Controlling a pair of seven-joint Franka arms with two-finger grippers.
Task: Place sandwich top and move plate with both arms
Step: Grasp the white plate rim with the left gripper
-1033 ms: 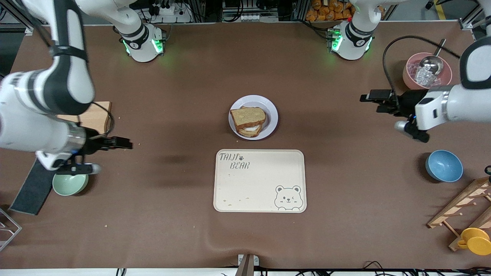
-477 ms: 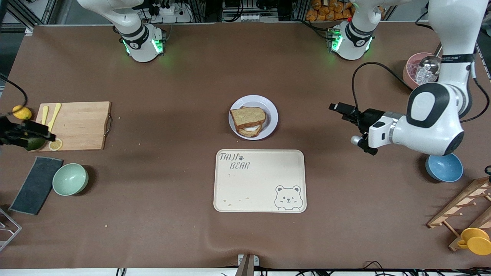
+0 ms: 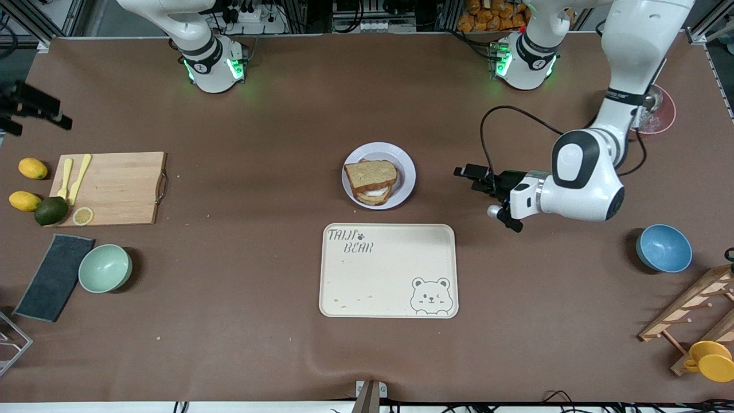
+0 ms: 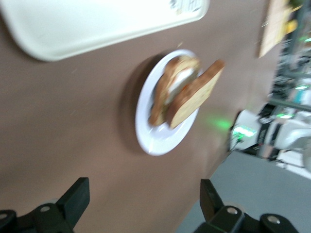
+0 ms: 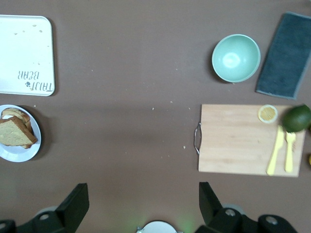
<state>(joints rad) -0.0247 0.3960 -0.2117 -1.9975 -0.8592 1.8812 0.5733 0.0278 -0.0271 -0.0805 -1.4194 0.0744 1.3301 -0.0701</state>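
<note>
The plate (image 3: pixel 406 172) sits mid-table with a stacked sandwich on it. The sandwich top (image 3: pixel 371 174), a brown bread slice, lies on the stack, with white egg showing beneath it. My left gripper (image 3: pixel 465 175) hovers open and empty over the table beside the plate, toward the left arm's end. Its wrist view shows the plate (image 4: pixel 158 141) and sandwich top (image 4: pixel 194 92) ahead of the spread fingers of the left gripper (image 4: pixel 143 199). My right gripper (image 3: pixel 43 117) is open over the table's edge at the right arm's end. The right wrist view shows the right gripper (image 5: pixel 143 201) with the plate (image 5: pixel 19 153) far off.
A cream bear-print tray (image 3: pixel 388 269) lies nearer the camera than the plate. A cutting board (image 3: pixel 109 186) with yellow cutlery, lemons, an avocado (image 3: pixel 50 210), a green bowl (image 3: pixel 105 268) and a dark cloth (image 3: pixel 53 276) are at the right arm's end. A blue bowl (image 3: pixel 663 248) and a wooden rack (image 3: pixel 688 312) are at the left arm's end.
My left arm has swung in toward the plate. The right arm has pulled back to the table's edge, uncovering the cutting board and fruit. Both grippers stayed open.
</note>
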